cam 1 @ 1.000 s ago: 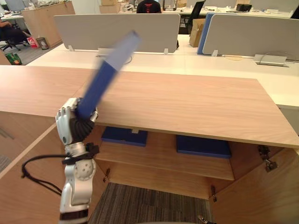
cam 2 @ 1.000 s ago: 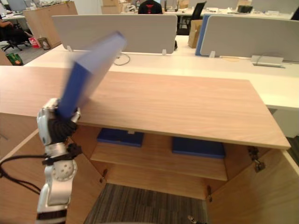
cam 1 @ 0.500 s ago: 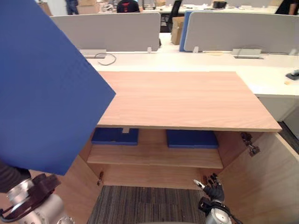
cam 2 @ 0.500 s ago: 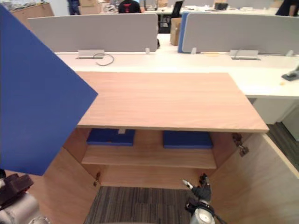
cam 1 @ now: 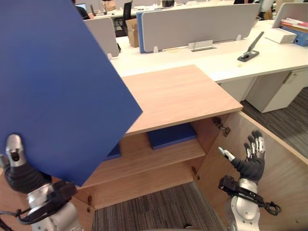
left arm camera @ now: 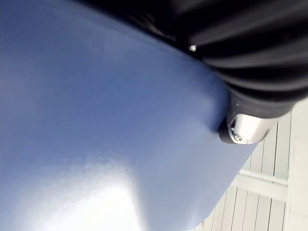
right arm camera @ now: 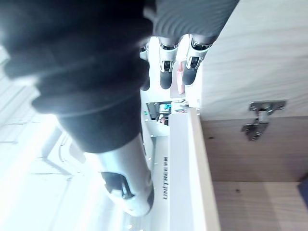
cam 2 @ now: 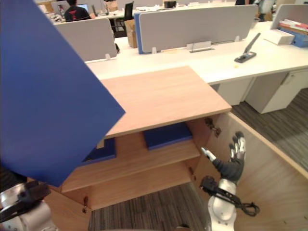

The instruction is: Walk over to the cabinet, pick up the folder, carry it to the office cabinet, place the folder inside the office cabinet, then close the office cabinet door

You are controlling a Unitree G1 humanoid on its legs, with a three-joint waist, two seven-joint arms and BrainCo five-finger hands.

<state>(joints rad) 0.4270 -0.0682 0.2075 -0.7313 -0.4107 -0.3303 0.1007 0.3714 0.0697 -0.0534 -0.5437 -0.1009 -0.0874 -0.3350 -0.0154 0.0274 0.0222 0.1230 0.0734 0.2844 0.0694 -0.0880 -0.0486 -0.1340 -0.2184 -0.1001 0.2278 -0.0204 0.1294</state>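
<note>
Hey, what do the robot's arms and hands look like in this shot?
Both arms are silver-grey with rounded joints. The right hand has silver, dark-tipped fingers and a dark ribbed cover over its back and wrist. The left hand shows the same ribbed cover and one silver digit.

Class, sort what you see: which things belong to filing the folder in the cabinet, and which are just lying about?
Job: blue folder; left robot hand gripping it; office cabinet; its open door; right robot hand, open by that door.
Lying about: blue folders on the shelf; grey desk dividers; black tool on the white desk.
</note>
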